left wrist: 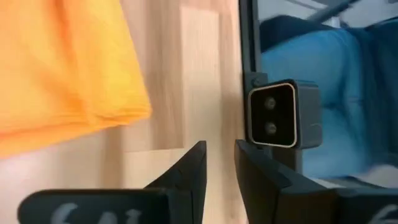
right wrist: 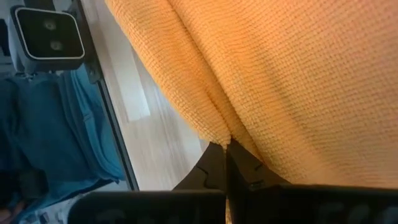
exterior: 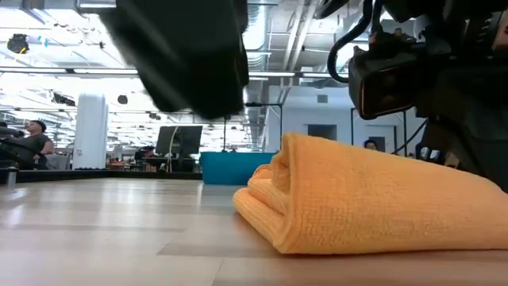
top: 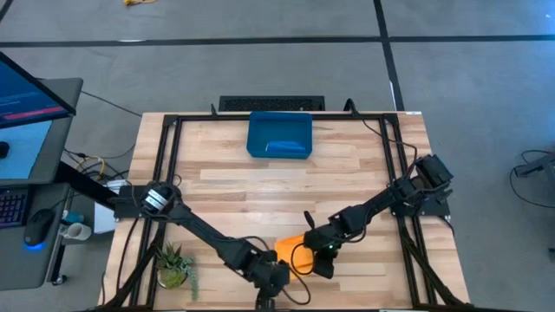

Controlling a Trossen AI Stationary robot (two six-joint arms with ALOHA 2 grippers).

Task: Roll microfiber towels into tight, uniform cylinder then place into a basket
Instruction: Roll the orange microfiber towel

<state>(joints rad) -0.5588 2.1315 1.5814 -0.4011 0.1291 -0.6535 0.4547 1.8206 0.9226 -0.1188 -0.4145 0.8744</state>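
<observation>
The yellow-orange towel (top: 293, 250) lies loosely folded over on the wooden table near its front edge; it also shows in the low view (exterior: 373, 199). My right gripper (top: 323, 260) is at the towel's right side, shut on it (right wrist: 225, 149). My left gripper (top: 277, 277) hovers just left of the towel, near the front edge. Its fingers (left wrist: 221, 158) are nearly together, empty, clear of the towel (left wrist: 56, 74). The dark blue basket (top: 257, 139) stands at the far middle, with the rolled blue towel (top: 286, 148) lying inside. My right gripper pinches the yellow-orange towel between its two fingers at a crease (right wrist: 217, 132) where two bulging folds meet, on the towel's right side. Several layers seem to be caught. The fingers come slanting down from the table's right. The towel rests slack on the table.
A small potted plant (top: 176, 264) stands at the front left corner. A black bar (top: 271, 104) lies beyond the far edge. Black frame rails (top: 169, 165) run along the table's sides. The low camera box (left wrist: 280, 115) sits at the front edge.
</observation>
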